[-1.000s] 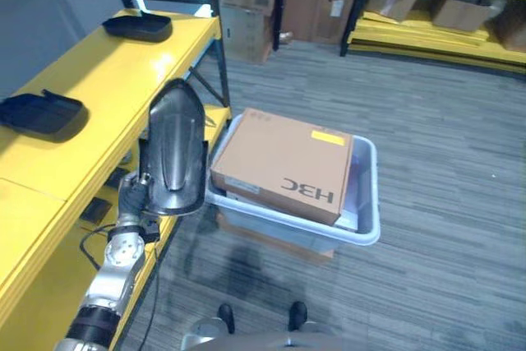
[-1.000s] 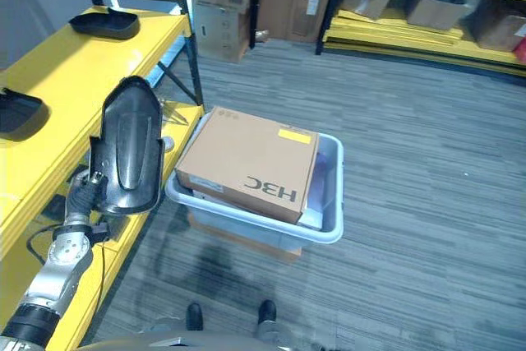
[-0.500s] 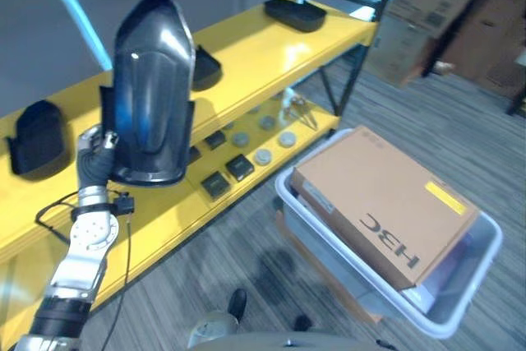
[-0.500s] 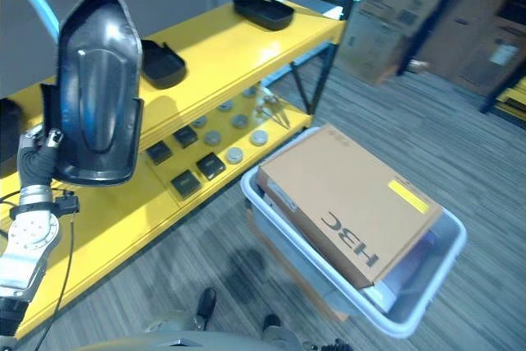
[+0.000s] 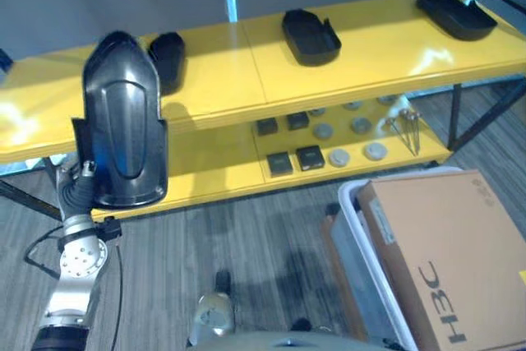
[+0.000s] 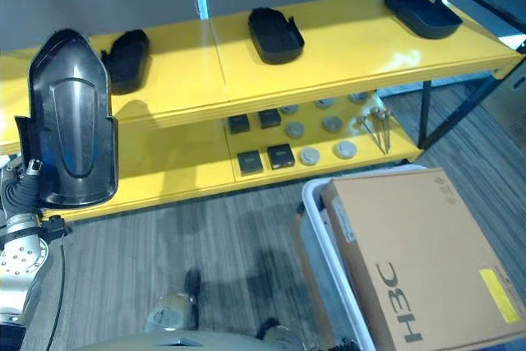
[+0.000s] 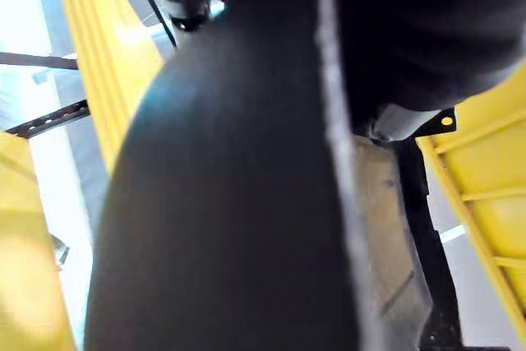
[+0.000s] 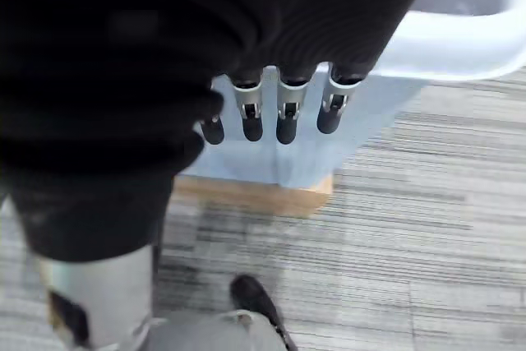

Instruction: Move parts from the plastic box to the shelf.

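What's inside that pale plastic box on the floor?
A large brown cardboard carton lies across the plastic box, covering nearly all of its opening. Whatever sits underneath the carton is hidden.

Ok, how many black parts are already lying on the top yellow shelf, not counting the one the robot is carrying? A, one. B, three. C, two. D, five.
B: three black parts lie on the top shelf, one at the left, one in the middle and one at the right end, while the left robot hand holds up a fourth, the big black part.
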